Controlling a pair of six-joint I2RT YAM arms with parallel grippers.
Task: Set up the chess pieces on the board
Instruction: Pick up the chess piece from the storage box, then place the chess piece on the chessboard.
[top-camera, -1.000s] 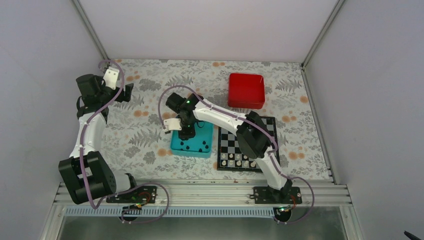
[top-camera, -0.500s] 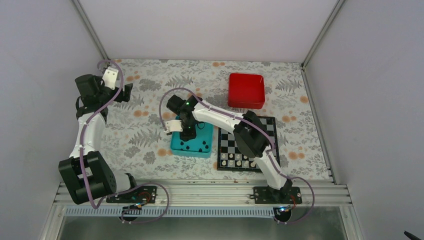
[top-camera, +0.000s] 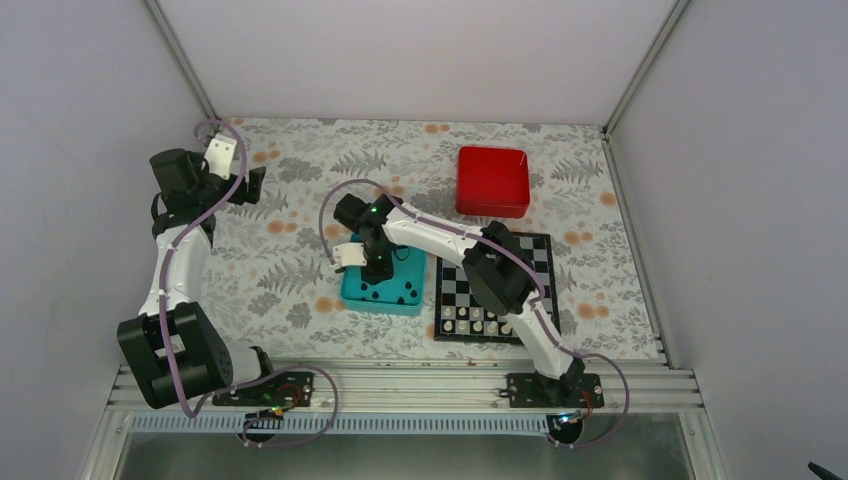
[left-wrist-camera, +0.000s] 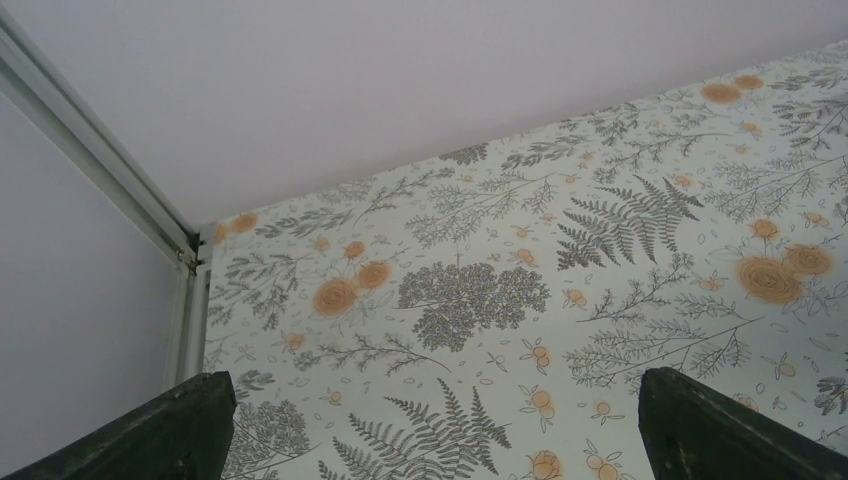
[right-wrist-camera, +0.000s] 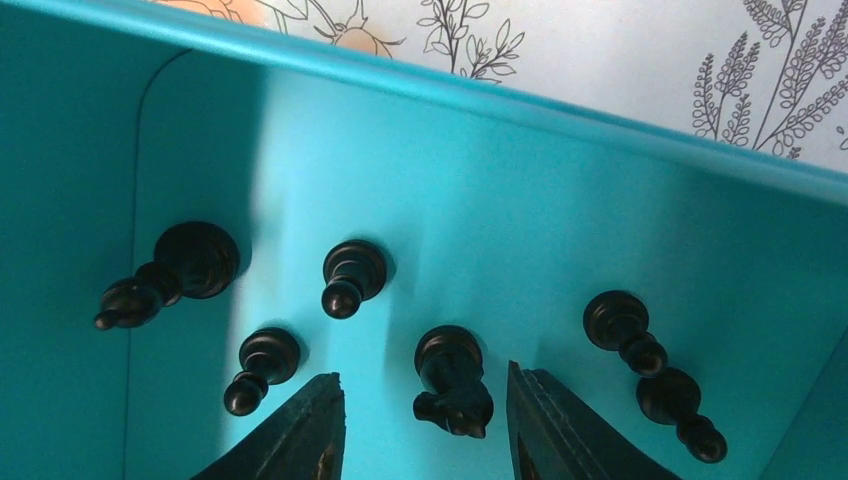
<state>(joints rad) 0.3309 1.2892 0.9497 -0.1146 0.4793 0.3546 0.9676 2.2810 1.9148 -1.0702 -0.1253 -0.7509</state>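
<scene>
Several black chess pieces stand in the teal tray (top-camera: 352, 292). In the right wrist view a black knight (right-wrist-camera: 453, 382) stands between the fingers of my right gripper (right-wrist-camera: 425, 385), which is open and not touching it. Pawns (right-wrist-camera: 350, 278) and a taller piece (right-wrist-camera: 165, 275) stand around it. In the top view my right gripper (top-camera: 375, 268) reaches down into the tray. The chessboard (top-camera: 456, 282) lies right of the tray, with pale pieces along its near rows. My left gripper (top-camera: 252, 186) is open and empty over the far left of the table.
A red square tray (top-camera: 493, 181) sits behind the board at the back right. The teal tray's wall (right-wrist-camera: 500, 95) rises just beyond the pieces. White walls and metal corner posts (left-wrist-camera: 120, 160) close the table. The left wrist view shows floral tablecloth (left-wrist-camera: 480, 300) and walls.
My right gripper has come down a little into the teal tray. The left arm has not moved.
</scene>
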